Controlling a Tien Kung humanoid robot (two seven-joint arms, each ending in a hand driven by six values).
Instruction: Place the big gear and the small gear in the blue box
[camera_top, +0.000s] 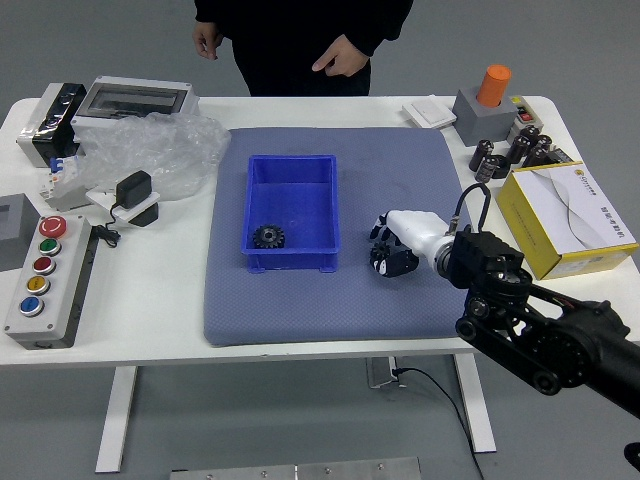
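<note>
Gear (268, 236) lies in the blue box (300, 198), left of center in the frame, as a robot's right hand (418, 230) dips toward the blue-gray mat (300, 312).
The dark gear rests in the box's near left corner, leaving floor for a second one, which I cannot see from here. So low a reach suggests a pickup, the box near enough for a short carry. The black arm (565, 345) slants in from the lower right, the hand's white back up and its far end aimed left; whether it is open or gripping, I cannot tell. At the top, a person's hands (342, 56) (207, 38) are off the table.
</note>
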